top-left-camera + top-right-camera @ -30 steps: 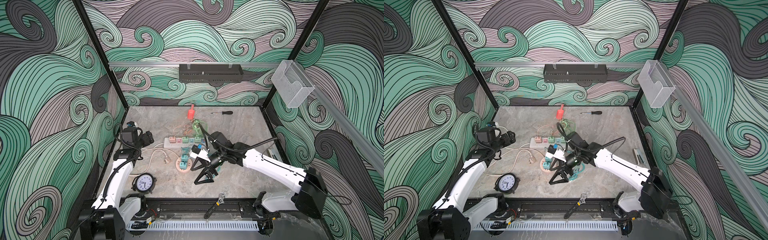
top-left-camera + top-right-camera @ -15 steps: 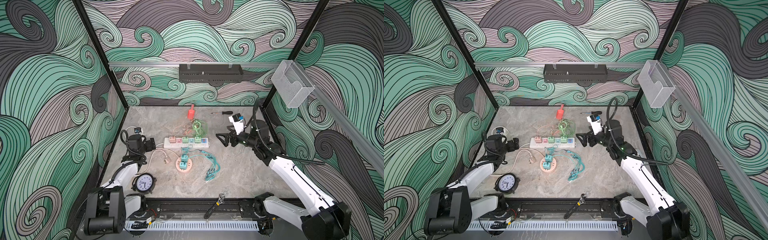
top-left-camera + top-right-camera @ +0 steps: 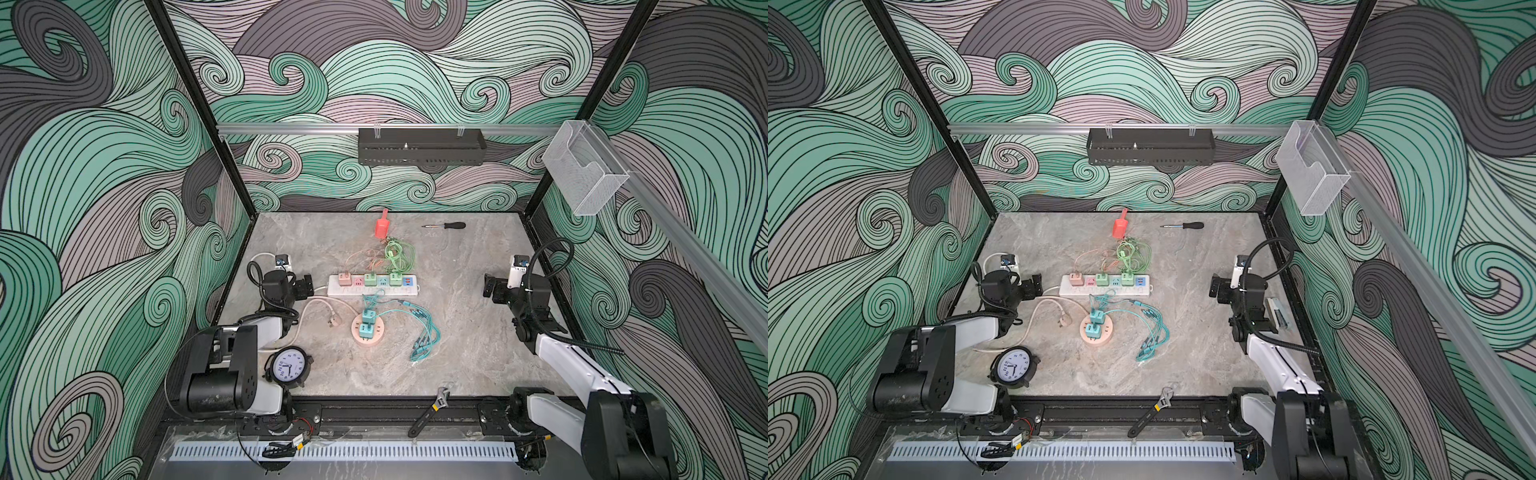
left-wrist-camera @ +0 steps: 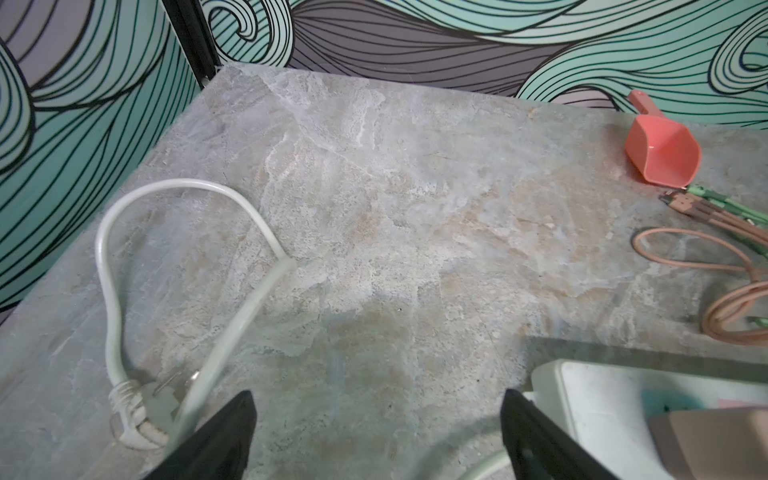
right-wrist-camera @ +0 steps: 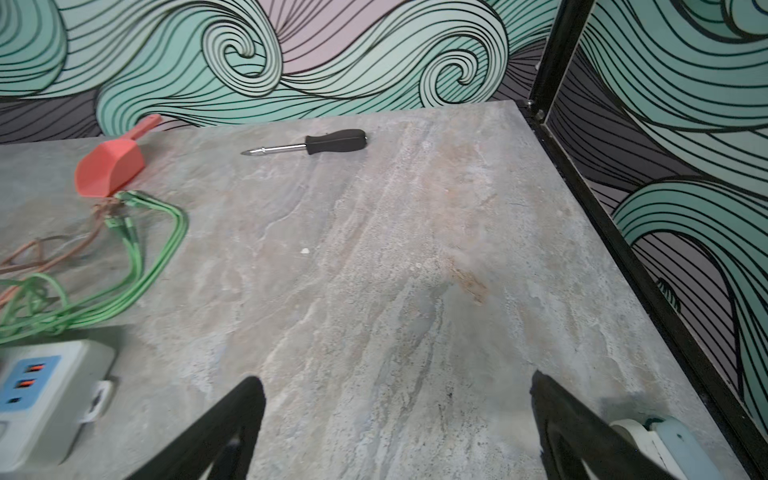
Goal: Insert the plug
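— How are the hands standing?

— Both are standing wide and empty. The left gripper point(image 4: 376, 395) is pointing along the table, with a loose white plug point(image 4: 160, 401) lying just outside one finger and the end of the power strip point(image 4: 602, 395) just outside the other. The right gripper point(image 5: 397, 378) is facing bare table.

— And the plug?

— The teal plug point(image 3: 365, 331) is sitting in the round socket point(image 3: 372, 342), off to the inner side of both grippers, and neither is touching it. I am judging it seated and the task nearly finished.

— What are you recommending?

— I am advising a flushness check first. Any re-press should be coming straight down on the plug body, avoiding the teal cables point(image 3: 424, 332) trailing on the right gripper's side.
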Available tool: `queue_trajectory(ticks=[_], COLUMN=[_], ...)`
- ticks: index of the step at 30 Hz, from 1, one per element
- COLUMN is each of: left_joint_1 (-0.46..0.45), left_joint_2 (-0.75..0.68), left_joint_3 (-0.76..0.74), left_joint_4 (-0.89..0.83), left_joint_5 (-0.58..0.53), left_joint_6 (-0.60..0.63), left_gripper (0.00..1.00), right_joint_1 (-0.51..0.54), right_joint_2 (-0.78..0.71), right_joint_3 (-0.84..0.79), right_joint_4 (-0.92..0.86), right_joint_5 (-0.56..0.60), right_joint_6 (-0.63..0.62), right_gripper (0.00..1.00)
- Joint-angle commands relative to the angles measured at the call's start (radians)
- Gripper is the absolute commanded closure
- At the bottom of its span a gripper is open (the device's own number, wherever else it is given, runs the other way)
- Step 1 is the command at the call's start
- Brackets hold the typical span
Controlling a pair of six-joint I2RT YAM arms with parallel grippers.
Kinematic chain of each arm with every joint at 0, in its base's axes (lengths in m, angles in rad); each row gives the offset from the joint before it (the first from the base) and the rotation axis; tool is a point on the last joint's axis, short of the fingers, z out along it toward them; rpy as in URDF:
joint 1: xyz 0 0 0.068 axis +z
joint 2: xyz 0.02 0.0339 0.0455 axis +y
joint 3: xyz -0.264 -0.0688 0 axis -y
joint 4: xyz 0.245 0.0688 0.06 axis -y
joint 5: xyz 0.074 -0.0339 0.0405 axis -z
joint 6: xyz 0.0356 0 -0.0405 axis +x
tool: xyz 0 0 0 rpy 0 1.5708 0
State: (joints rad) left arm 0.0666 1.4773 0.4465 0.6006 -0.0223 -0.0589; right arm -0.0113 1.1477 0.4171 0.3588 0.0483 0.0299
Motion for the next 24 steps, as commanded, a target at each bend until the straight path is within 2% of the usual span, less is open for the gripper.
queue_trajectory(ticks=[1, 2, 11, 12, 14, 16, 18, 24], left_joint_1=[0.006, 0.008, 0.007, 0.007, 0.007, 0.006, 0.006, 0.007], left_joint_2=[0.051, 0.044, 0.051, 0.051, 0.052, 0.053, 0.053, 0.052], left_joint_3=[0.004, 0.023, 0.032, 0.031, 0.032, 0.032, 0.032, 0.032], left_joint_4=[0.111, 0.064, 0.053, 0.054, 0.054, 0.053, 0.051, 0.051], left_joint_5=[-0.003, -0.013, -0.015, -0.015, -0.015, -0.016, -0.016, -0.016], left_joint_6=[0.020, 0.006, 0.007, 0.007, 0.007, 0.007, 0.008, 0.007], left_gripper=[0.07, 0.06, 0.03, 0.03, 0.01, 0.01, 0.01, 0.01], right_joint_1=[-0.009, -0.008, -0.008, -0.007, 0.002, 0.019, 0.022, 0.026], right_joint_2=[0.094, 0.135, 0.407, 0.413, 0.379, 0.401, 0.387, 0.391], right_joint_3=[-0.016, -0.017, -0.068, -0.069, -0.040, -0.035, -0.027, -0.032], right_joint_4=[0.223, 0.260, 0.631, 0.632, 0.517, 0.548, 0.505, 0.523], right_joint_5=[0.030, 0.033, -0.025, -0.024, -0.006, 0.025, 0.027, 0.028], right_joint_6=[-0.008, -0.006, -0.004, -0.005, -0.012, -0.025, -0.026, -0.029], right_gripper=[0.01, 0.01, 0.01, 0.01, 0.01, 0.01, 0.01, 0.01])
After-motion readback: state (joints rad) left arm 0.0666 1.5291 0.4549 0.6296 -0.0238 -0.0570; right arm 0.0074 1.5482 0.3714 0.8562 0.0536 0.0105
